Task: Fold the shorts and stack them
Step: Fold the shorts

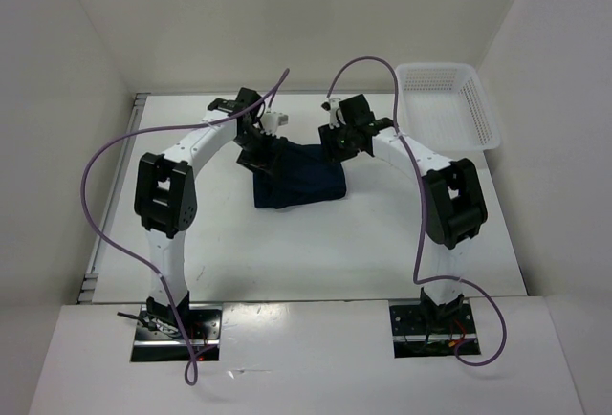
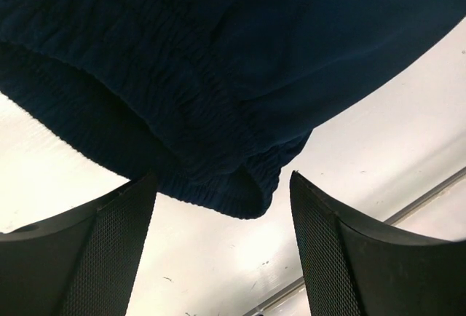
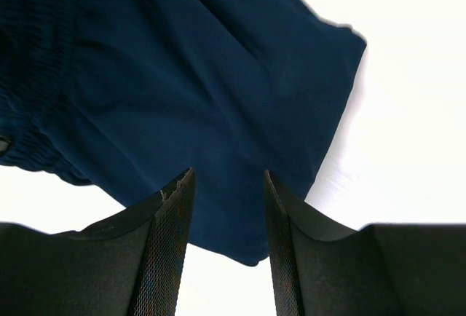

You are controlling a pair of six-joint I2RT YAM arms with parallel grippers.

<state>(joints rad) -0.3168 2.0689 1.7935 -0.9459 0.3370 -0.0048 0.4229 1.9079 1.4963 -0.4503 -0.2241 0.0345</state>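
- Top view: the shorts (image 1: 301, 181) lie in the middle of the tabletop (image 1: 239, 252), a little closer to the far edge than to the near one. They make a compact dark rectangle, so I judge that at least one fold is already done. The left gripper (image 1: 256, 152) is at the far left corner of the cloth and the right gripper (image 1: 335, 142) is at the far right corner. A white mesh basket (image 1: 478, 99) stands in the far right corner of the tabletop, well apart from the shorts.
- Left wrist view: the left gripper (image 2: 222, 258) has its jaws wide apart and holds nothing. The elastic waistband of the shorts (image 2: 218, 61) lies just beyond the fingers (image 2: 102, 258), with its rounded end between them in this view (it does not seem to touch them).
- Right wrist view: the right gripper (image 3: 227, 250) also has its jaws apart, with a narrower gap. A smooth leg part of the shorts (image 3: 204, 97) lies flat under this gap, and its hem ends between the fingers (image 3: 167, 258). The cloth does not look pinched.
- My judgement: the folding is partly done, and perhaps one more fold is left. The stacking is not yet done, because I see only this one pair, lying alone.
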